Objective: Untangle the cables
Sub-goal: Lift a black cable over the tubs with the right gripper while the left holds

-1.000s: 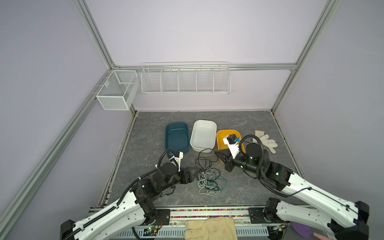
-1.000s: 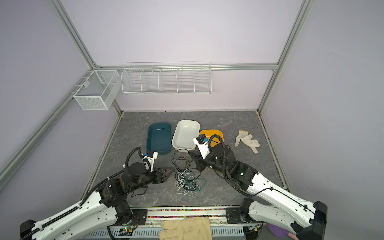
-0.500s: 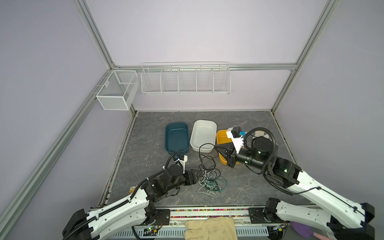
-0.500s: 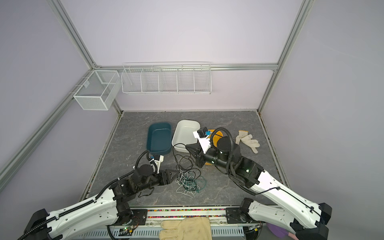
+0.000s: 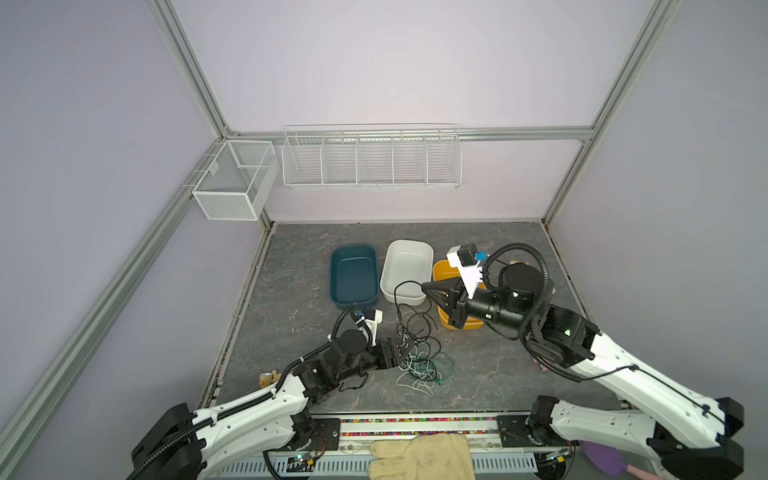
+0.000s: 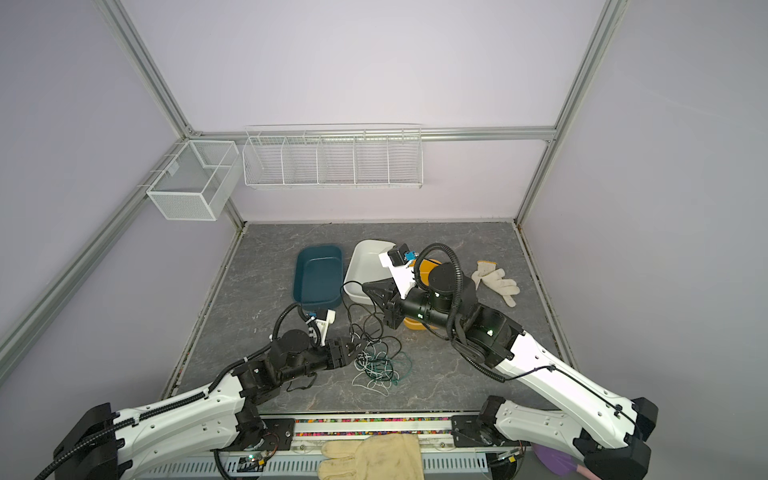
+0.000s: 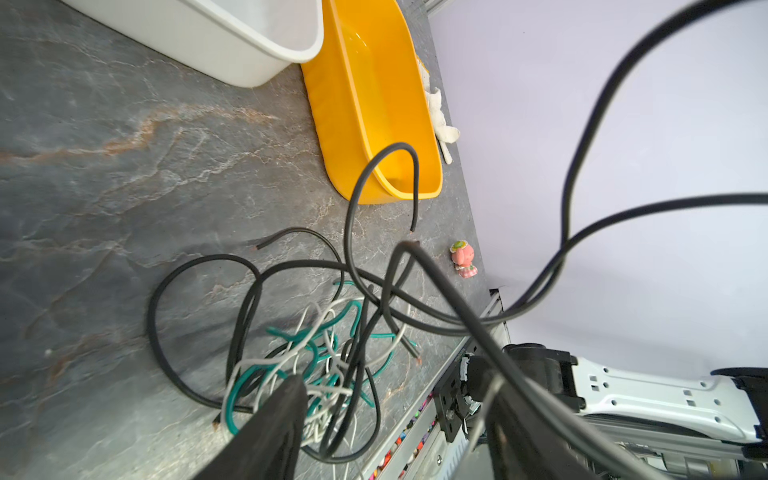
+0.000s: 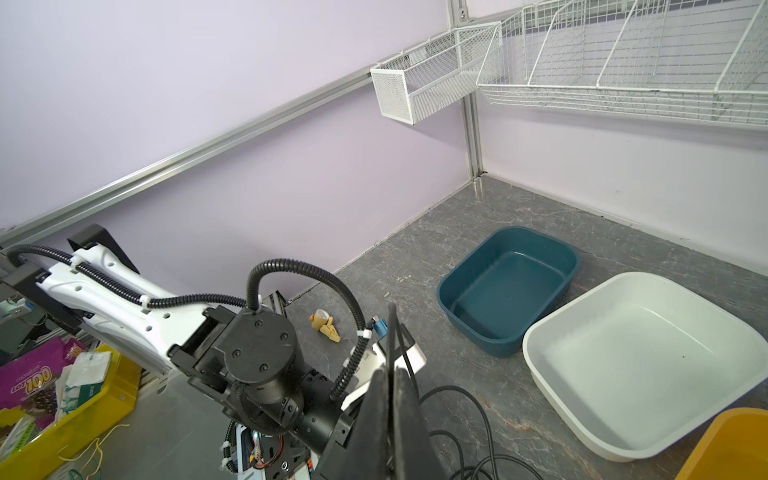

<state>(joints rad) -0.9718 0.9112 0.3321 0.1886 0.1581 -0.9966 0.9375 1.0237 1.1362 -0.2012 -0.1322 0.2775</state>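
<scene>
- Holding one black cable: the right tool is closed on it, raised above the tabletop beside the near rim of the white bin. The right wrist view shows the strand pinched between the shut fingers.
- Rest of the cables, black, white and teal-green, lie heaped on the tabletop at 6 o'clock from the right tool in both top views, well below it.
- Key relation: the held strand arches out at 9 o'clock from the right tool, then drops along the 12-to-6 line into the heap. I judge a clean pull-out has to run back along that line, toward 12 o'clock and upward.
- Left tool sits at 9 o'clock of the heap, hovering over its edge, and is much the nearer arm. Its fingers stand apart in the left wrist view, with several strands crossing the gap and nothing pinched.
- Judgement: the left tool is placed to pin or pinch the heap while the right tool draws its strand away.
- Risk: black loops cross over the white and teal strands, so an unanchored pull may drag the whole heap toward 12 o'clock.
- Cannot tell which heap loop belongs to the held strand.
</scene>
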